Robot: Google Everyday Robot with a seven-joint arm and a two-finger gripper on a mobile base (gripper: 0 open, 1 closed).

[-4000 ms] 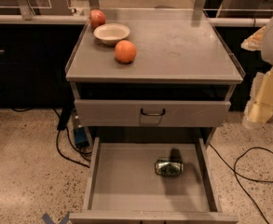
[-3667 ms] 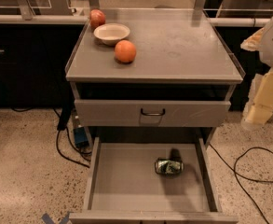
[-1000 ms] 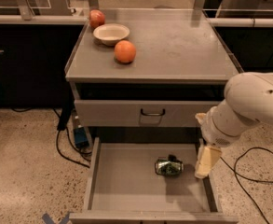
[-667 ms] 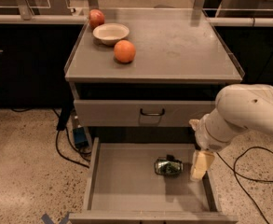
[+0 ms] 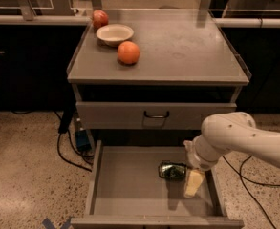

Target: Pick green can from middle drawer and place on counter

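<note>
Green can [image 5: 172, 170] is lying in the middle drawer [image 5: 130, 187], gripper [image 5: 193, 184] hanging beside it, spread unclear. Centring first looks wise.

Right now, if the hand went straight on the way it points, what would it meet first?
Likely the middle drawer floor: the hand points down inside it, just beside the green can. Depth is unclear, so it might graze the can.

Speckled floor [image 5: 25, 175] fills the lower frame, with black cables [image 5: 63, 151] trailing at left. Dark cabinets [image 5: 25, 66] line the back wall. The gripper [image 5: 193, 182] hangs at lower right.
</note>
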